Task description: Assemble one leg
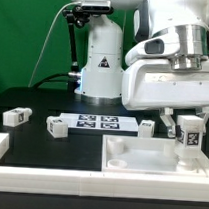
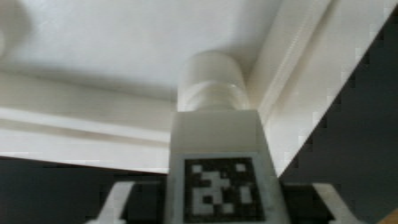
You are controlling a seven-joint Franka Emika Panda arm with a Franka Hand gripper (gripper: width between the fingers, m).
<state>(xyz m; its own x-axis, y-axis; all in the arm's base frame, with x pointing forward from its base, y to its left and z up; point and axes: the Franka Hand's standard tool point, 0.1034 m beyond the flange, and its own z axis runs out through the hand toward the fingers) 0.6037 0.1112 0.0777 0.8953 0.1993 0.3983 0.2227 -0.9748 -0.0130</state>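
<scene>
Leg sits clamped in my pincer, lower right of the exterior view, its tip at the panel corner; screwing it home, I judge, remains.

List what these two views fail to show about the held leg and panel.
- Exterior view: whether the leg touches the panel; too small to tell.
- Wrist view: what lies under the leg; the leg itself hides it.
- Exterior view: the panel's end on that view's right; cut off by the edge.
</scene>
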